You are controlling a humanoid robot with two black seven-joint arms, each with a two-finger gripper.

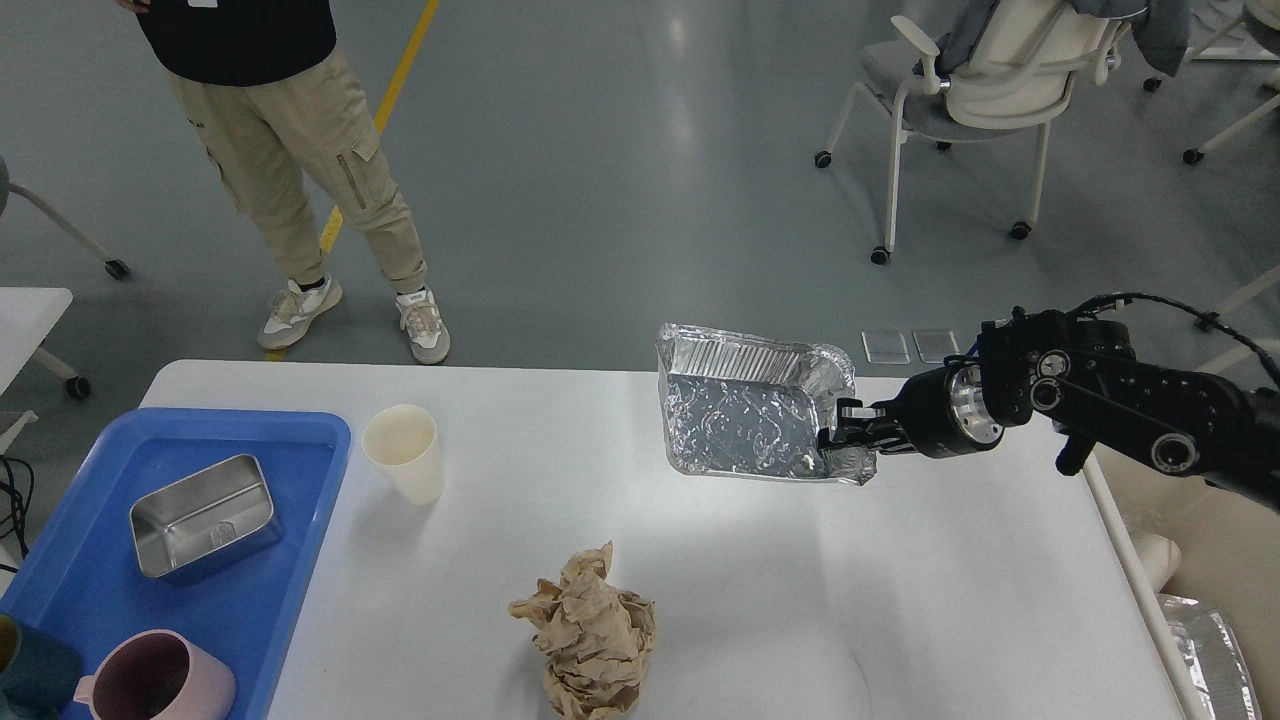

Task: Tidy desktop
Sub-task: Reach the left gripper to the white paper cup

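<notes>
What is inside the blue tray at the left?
In the blue tray: a steel container, empty, and a pink cup near the bottom edge. A dark item is cut off; cannot identify.

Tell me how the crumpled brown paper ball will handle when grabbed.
The crumpled brown paper ball probably weighs little and should crush under a pincer's squeeze, given its loose folds. Its irregular shape suggests it won't roll far on the white desktop.

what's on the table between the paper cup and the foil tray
Nothing: in the head view the desktop is bare between the paper cup and the foil tray, which the right gripper holds lifted.
</notes>
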